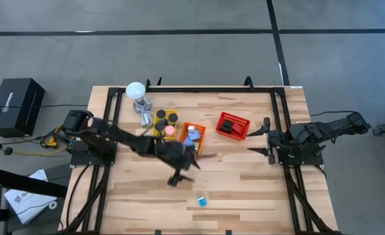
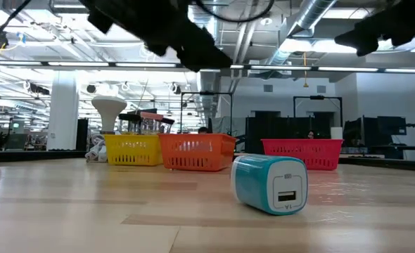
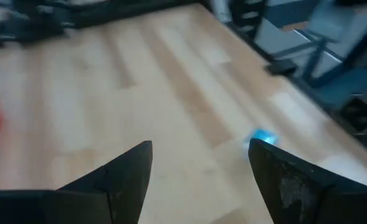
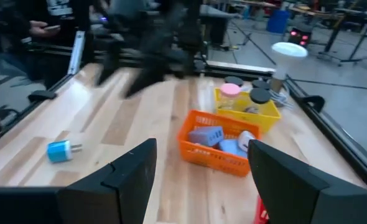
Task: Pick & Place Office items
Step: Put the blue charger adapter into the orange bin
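Observation:
A small teal-and-white cube (image 1: 202,202) lies on its side on the bare wood near the table's near edge. It also shows in the low view (image 2: 271,183) and in the left wrist view (image 3: 262,138). My left gripper (image 1: 181,175) hangs open and empty above the table's middle, short of the cube; its fingers stand apart in its wrist view (image 3: 199,165). My right gripper (image 1: 258,138) waits open and empty at the table's right side (image 4: 199,168). Black pucks and a pink lump lie in the yellow basket (image 1: 165,123), and light-blue blocks in the orange basket (image 1: 192,136).
A red basket (image 1: 233,125) stands right of the orange one, with dark flat items in it. A white round-headed stand (image 1: 137,94) is at the far left beside the yellow basket. Black frame rails run along the table's left, right and far edges. Bare wood surrounds the cube.

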Action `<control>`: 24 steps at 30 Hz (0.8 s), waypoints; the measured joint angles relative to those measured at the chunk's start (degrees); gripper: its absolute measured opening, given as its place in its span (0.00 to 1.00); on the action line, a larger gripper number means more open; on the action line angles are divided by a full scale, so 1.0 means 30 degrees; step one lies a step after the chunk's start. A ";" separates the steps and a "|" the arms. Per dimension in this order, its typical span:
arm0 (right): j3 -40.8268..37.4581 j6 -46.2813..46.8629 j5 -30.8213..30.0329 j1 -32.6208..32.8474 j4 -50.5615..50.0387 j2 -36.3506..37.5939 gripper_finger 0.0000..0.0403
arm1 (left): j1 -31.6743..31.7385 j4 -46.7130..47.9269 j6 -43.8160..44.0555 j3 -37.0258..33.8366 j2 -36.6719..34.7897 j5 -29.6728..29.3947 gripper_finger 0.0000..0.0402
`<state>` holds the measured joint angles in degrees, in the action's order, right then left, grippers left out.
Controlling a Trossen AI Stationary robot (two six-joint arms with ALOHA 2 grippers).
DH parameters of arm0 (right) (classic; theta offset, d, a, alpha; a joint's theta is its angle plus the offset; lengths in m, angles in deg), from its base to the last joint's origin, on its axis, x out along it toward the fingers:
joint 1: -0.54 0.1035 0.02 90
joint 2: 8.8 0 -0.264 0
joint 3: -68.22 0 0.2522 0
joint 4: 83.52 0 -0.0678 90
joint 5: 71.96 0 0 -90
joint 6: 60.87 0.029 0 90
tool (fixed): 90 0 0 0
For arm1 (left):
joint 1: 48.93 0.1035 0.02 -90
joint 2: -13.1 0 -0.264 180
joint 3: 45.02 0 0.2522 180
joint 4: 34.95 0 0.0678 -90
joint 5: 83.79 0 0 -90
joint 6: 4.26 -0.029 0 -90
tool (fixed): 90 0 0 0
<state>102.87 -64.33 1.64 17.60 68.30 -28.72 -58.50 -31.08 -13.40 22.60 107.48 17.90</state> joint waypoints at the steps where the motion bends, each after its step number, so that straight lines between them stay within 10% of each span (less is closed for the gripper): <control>1: 0.0000 -0.0007 -0.0056 -0.0197 0.0031 0.0000 0.60 | -0.0553 0.0095 0.0234 0.0318 0.0317 -0.0283 0.66; 24: -0.0015 0.0148 -0.0061 -0.1997 0.0010 -0.2279 0.60 | -0.3246 0.0358 0.0444 0.6334 0.9378 0.1962 0.66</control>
<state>102.82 -63.89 1.46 11.61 68.33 -35.56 -68.24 -30.01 -12.07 41.60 135.62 23.79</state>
